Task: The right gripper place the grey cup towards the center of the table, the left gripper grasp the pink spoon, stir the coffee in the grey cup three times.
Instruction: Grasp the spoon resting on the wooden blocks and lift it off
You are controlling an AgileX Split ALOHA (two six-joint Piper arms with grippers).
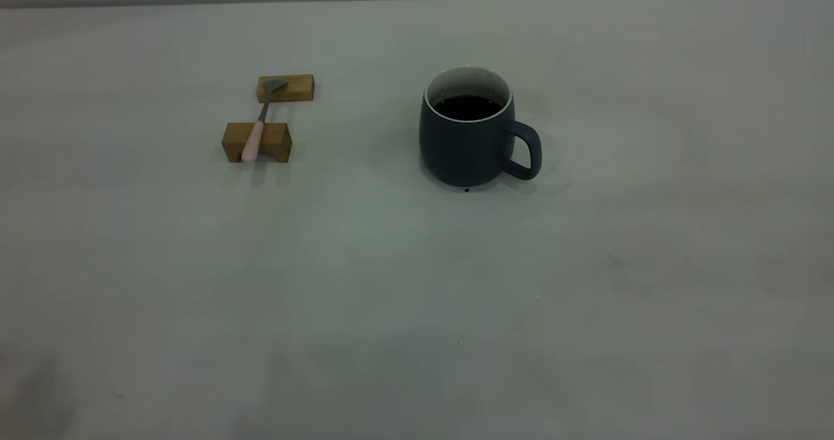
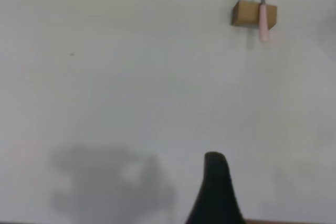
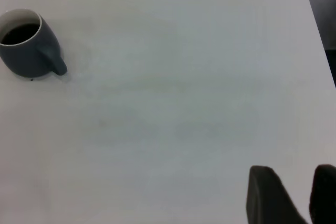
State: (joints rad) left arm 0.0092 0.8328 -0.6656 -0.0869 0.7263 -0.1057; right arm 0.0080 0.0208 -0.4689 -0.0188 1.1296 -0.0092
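On the worktop (image 1: 417, 283) I see the cup (image 1: 466, 133) of coffee (image 1: 466, 107) well clear of my right end effector (image 3: 294, 195), fingers apart. The spoon (image 1: 260, 117) lies across two wood blocks (image 1: 256, 141), far from my left end effector (image 2: 215, 192); I can't tell its state.

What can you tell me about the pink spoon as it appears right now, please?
The pink spoon is slim, with a pale pink handle, a grey metal neck and a grey bowl. It lies bridged across two small wooden blocks: the handle rests on the nearer block, its tip overhanging the front, and the bowl sits on the farther block. It lies left of the grey cup, well apart from it. Neither gripper touches it; the left wrist view shows it far off across the table.
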